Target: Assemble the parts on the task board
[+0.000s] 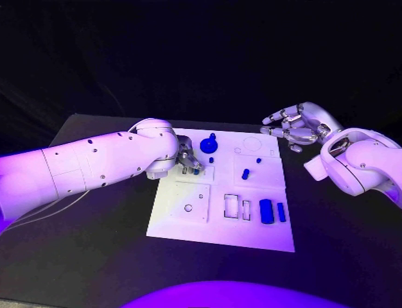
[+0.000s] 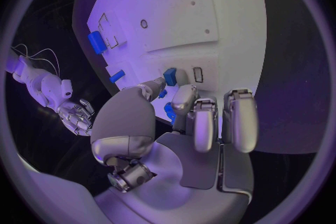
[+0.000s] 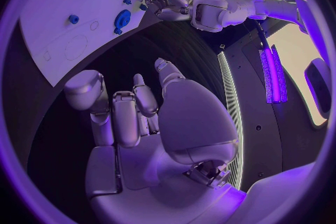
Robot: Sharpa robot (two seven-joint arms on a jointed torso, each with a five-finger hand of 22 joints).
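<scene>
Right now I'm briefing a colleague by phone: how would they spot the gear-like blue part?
Find the white task board mid-table. Along its far edge, beside the left hand, sits the gear-like part. Its neighbours are small pegs and blocks; it alone is round and wide.

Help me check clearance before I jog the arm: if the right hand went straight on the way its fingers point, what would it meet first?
Probably the board's far right edge: the right hand hovers beside it, holding nothing, fingers aimed toward it. Depth is unclear, so it might pass above.
</scene>
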